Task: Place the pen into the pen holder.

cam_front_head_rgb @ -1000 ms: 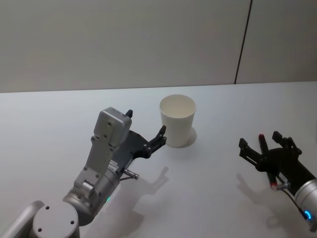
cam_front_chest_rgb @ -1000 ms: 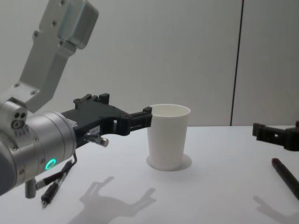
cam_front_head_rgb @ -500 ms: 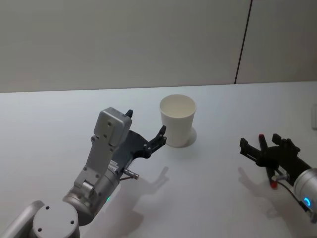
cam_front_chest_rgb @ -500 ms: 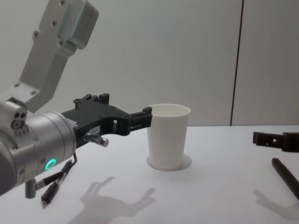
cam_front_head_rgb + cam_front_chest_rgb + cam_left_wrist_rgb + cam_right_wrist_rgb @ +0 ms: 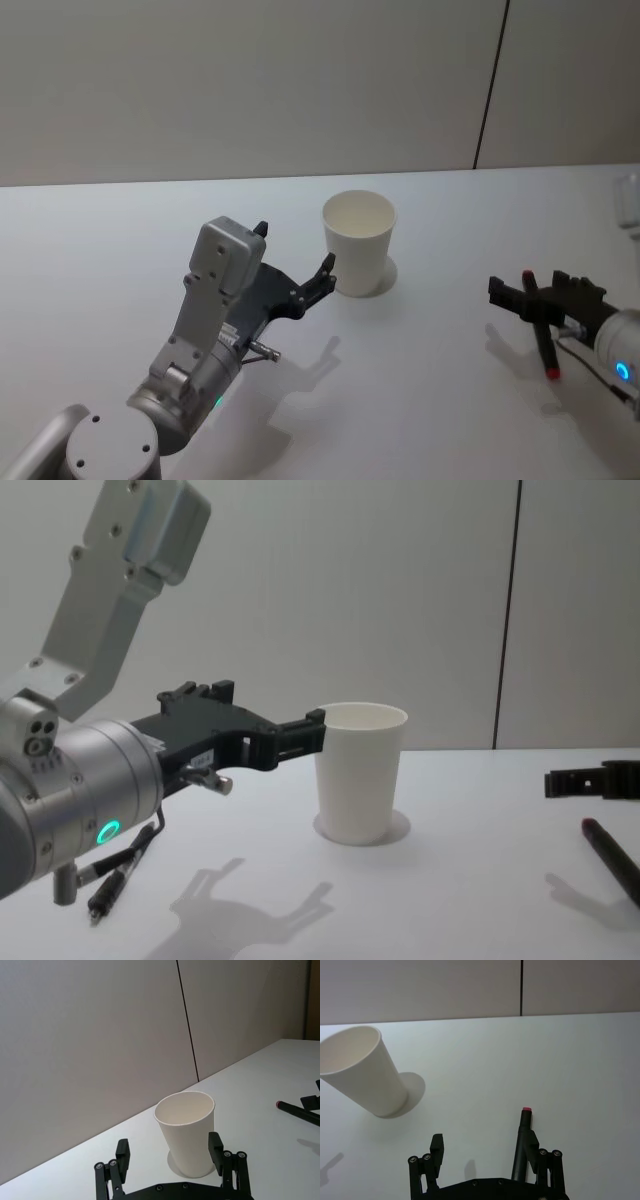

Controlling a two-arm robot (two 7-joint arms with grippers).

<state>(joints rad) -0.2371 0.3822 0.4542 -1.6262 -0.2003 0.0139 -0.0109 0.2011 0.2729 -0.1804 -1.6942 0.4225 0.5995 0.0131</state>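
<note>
The pen holder (image 5: pixel 360 243) is a white paper cup standing upright on the white table, also seen in the chest view (image 5: pixel 360 772). My left gripper (image 5: pixel 295 247) is open just in front of it, its fingertips (image 5: pixel 215 1144) level with the cup's upper sides without touching. The black pen (image 5: pixel 541 328) lies flat on the table at the right, red tip (image 5: pixel 526 1109) pointing away from me. My right gripper (image 5: pixel 485 1144) is open low over it, the pen (image 5: pixel 521 1142) lying just inside one finger. Both show at the right edge of the chest view (image 5: pixel 612 858).
A thin black cable with a metal plug (image 5: pixel 108 882) hangs under my left arm (image 5: pixel 215 300). A plain wall with a dark vertical seam (image 5: pixel 490 90) closes the back. Bare tabletop (image 5: pixel 440 340) lies between the cup and the pen.
My right gripper has sunk toward the table and shifted slightly right over the pen. The pen, the cup and my left gripper have not moved.
</note>
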